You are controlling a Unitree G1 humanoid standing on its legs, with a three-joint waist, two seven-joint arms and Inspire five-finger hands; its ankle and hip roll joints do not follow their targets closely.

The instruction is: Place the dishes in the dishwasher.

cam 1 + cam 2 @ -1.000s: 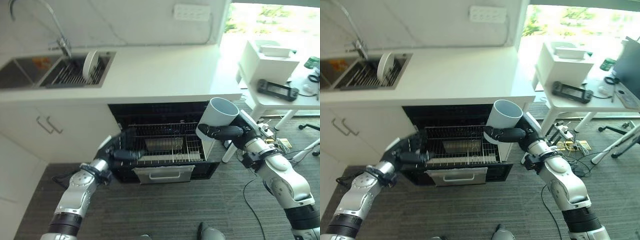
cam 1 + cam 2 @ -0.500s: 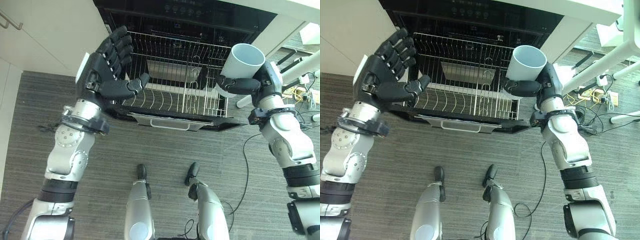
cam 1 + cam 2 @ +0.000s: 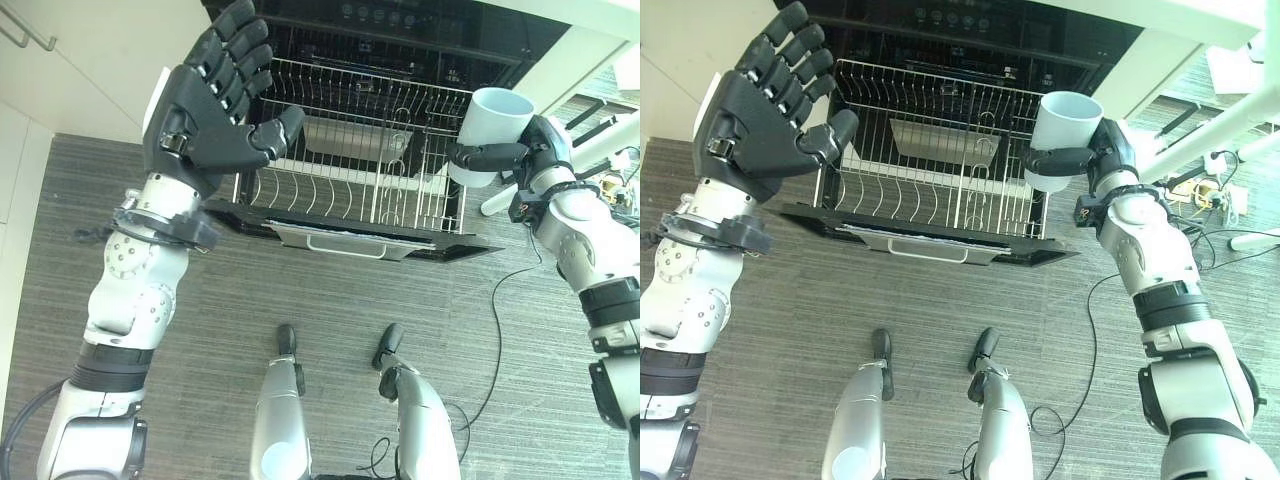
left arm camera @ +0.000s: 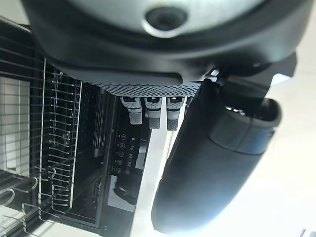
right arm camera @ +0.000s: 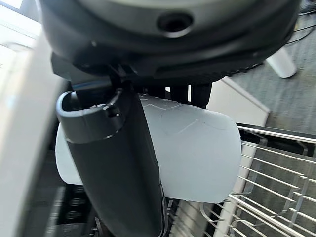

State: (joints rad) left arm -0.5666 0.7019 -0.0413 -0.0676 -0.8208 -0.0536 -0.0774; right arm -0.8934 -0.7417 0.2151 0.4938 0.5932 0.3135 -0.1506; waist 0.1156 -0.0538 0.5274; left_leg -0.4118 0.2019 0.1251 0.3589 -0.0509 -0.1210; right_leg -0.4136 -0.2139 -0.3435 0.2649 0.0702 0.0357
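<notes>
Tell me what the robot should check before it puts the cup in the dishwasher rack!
1. Cup held firmly: ok. The right hand has thumb and fingers curled round the white cup.
2. Cup upright: ok, its mouth faces up.
3. Rack pulled out: ok. The wire rack sits out over the open dishwasher door.
4. Room in the rack: ok, bare tines on the right side near the cup.
5. Left hand out of the way: ok. The left hand is open, raised by the rack's left edge.
6. Cup above the rack: not ok, it hangs beside the right edge.
</notes>
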